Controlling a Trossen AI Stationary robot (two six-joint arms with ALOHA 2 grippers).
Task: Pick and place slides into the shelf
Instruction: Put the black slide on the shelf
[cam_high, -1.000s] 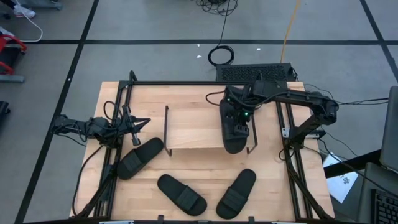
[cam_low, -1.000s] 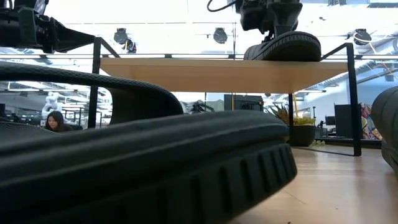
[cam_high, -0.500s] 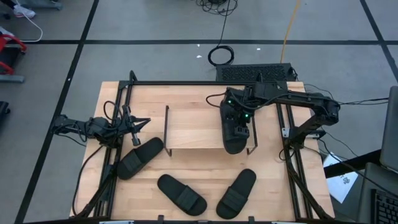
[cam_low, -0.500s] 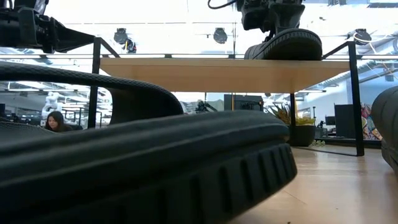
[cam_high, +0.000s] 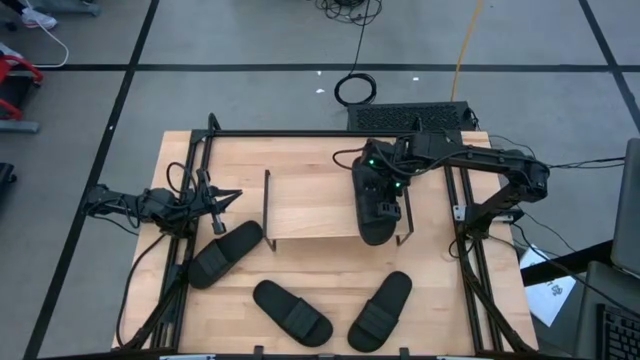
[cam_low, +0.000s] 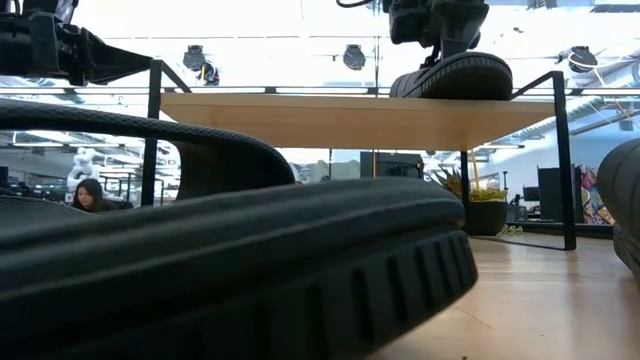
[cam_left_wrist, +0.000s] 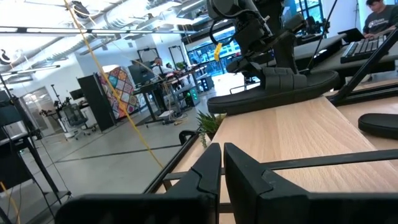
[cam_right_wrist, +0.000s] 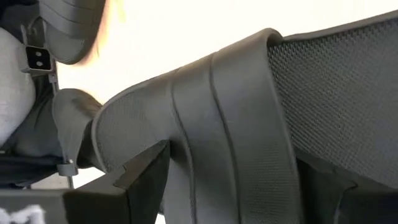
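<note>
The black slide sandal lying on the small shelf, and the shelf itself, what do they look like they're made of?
The black slide sandal looks like moulded foam or rubber, matte: ribbed sole edge, fine textured strap, no stitching visible. Which of the two is unclear. The small low shelf has a light wood plank top, pale with a faint grain and a smooth dull finish, on thin black legs that look like painted metal rod.

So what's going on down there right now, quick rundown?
Right gripper open around the slide resting on the shelf. Left gripper shut, parked at table's left edge. Three slides on the table; nothing blocking.
</note>
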